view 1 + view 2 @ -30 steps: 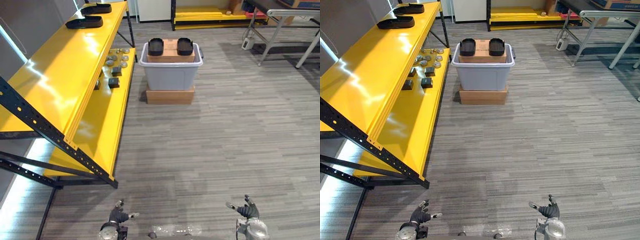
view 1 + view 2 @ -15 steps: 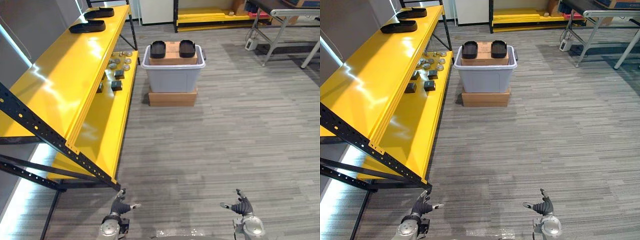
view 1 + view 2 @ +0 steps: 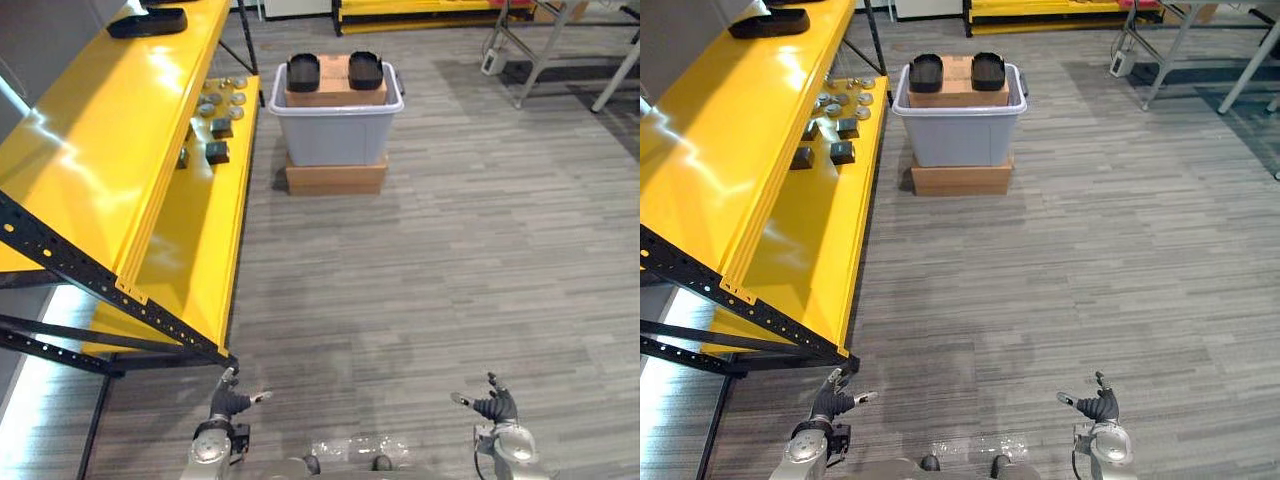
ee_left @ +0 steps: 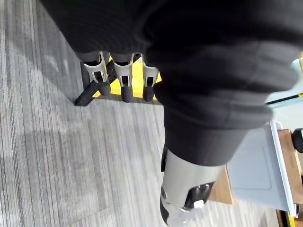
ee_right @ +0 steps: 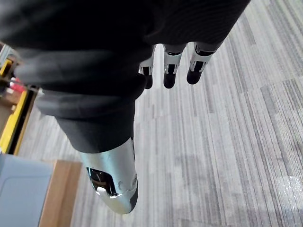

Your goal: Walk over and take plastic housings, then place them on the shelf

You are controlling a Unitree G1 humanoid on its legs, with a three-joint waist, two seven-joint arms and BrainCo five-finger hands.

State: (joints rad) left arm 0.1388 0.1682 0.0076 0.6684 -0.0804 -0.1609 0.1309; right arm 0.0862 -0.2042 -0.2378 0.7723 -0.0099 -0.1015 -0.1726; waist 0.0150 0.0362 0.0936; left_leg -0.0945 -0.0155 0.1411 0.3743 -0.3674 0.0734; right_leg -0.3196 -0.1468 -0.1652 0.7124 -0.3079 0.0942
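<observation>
Two black plastic housings, shallow oval trays with raised rims, lie side by side, one [image 3: 303, 71] to the left of the other [image 3: 365, 68], on top of a brown cardboard box [image 3: 335, 95] that stands inside a pale grey plastic tote [image 3: 336, 140] with a rolled lip. The tote rests on a flat brown box [image 3: 336, 178] set on the grey carpet floor [image 3: 430, 280], which has a fine striped weave. Just beside the tote, on the robot's left, runs a glossy yellow metal shelf [image 3: 100, 150] with a smooth top deck, a lower deck [image 3: 200, 240] and a black perforated steel brace [image 3: 100, 290] crossing its near end. Two more black housings sit on the far end of the top deck. On the lower deck lie small round grey metal parts [image 3: 215, 100] and, nearer, dark square blocks [image 3: 217, 152]. The left hand [image 3: 230, 404] hangs low over the carpet near the shelf's near foot, well apart from the tote, its fingers [image 4: 128, 80] relaxed and spread, thumb out, holding nothing. The right hand [image 3: 495, 408] hangs at the same level on the other side, fingers [image 5: 171, 66] likewise loose and apart, empty.
</observation>
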